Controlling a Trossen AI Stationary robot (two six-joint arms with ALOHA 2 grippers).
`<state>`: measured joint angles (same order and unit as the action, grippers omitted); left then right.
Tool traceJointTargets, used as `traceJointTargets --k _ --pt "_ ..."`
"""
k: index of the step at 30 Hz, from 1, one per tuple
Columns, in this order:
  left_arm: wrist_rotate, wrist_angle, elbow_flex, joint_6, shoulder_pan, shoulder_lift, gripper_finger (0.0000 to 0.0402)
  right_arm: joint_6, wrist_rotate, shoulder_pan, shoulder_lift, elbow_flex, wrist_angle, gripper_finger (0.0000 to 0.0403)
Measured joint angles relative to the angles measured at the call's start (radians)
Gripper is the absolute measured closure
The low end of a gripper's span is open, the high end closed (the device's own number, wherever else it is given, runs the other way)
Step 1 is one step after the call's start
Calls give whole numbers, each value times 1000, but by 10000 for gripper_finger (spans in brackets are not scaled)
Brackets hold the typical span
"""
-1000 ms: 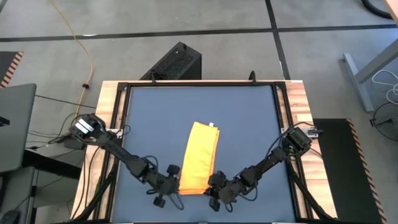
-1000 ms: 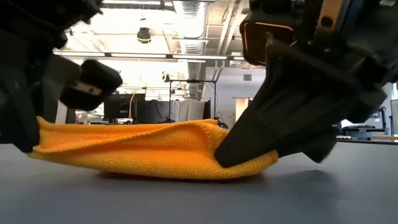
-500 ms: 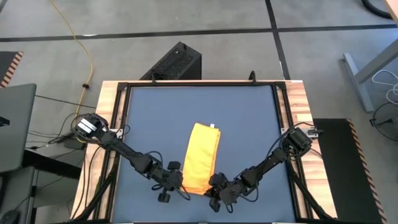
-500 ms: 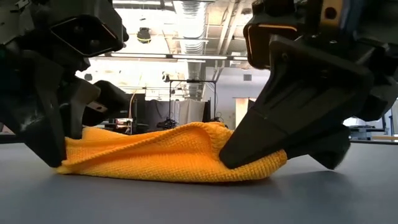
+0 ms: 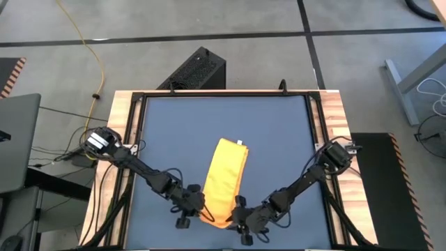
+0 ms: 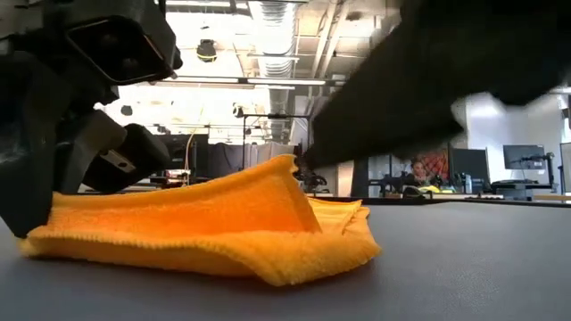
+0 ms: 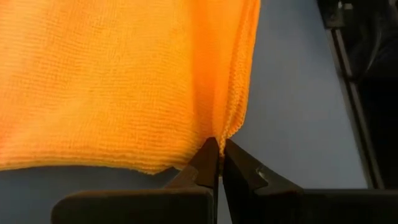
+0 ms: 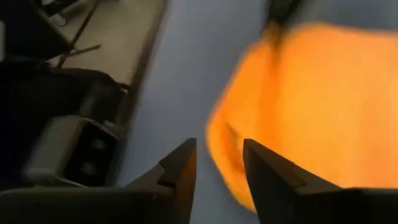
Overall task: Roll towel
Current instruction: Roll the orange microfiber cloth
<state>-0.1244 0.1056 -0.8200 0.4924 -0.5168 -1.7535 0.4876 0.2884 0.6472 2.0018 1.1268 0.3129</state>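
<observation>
The yellow-orange towel (image 5: 225, 179) lies as a long folded strip on the dark blue tabletop (image 5: 174, 132), running from far to near. Its white tag (image 5: 240, 143) is at the far end. In the low view the towel's (image 6: 196, 234) near end is bunched, with one flap (image 6: 278, 174) standing up. My left gripper (image 5: 203, 209) is shut on the near left corner. My right gripper (image 5: 240, 210) is open, just above and beside the near right corner. Its own wrist view shows the right gripper (image 8: 219, 154) with the towel (image 8: 298, 106) beyond its fingers. My left gripper pinches a fold at the towel's near left corner (image 7: 219, 132) between its two fingertips. The fingers slant down at it from the table's left. The pinched fold is raised a little, and the rest of the towel lies on the table.
Bare blue tabletop lies on all sides of the towel, bounded by wooden side rails (image 5: 124, 125). A black box (image 5: 197, 70) stands beyond the far edge, and a laptop (image 5: 17, 143) and cables are off the table's left.
My right gripper has opened, let go of the towel's near right corner, rolled and risen. My left gripper has rolled and gone a little toward the table's right, drawing the near left corner inward. The near end has narrowed and bunched, and a flap now stands up.
</observation>
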Motion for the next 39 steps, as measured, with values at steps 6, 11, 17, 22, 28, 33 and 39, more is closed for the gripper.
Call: traceJointTargets --k 6,11,17,22,28,33,39 --pt "-96 14 0 33 40 1 401 -218 155 53 -2 61 -20 229" --pt "-131 15 0 46 69 2 401 -383 207 85 0 66 -34 228" --pt "-135 12 0 47 78 2 401 -474 213 87 64 84 -81 224" --pt "-146 3 0 53 78 2 401 -548 286 74 131 203 -221 220" --pt "-147 -21 0 50 78 2 401 -536 308 75 197 368 -434 219" --pt "-149 -19 -1 34 80 2 401 -535 300 71 246 425 -469 219" --pt "-153 -25 -1 25 80 2 401 -434 321 50 261 436 -517 224"
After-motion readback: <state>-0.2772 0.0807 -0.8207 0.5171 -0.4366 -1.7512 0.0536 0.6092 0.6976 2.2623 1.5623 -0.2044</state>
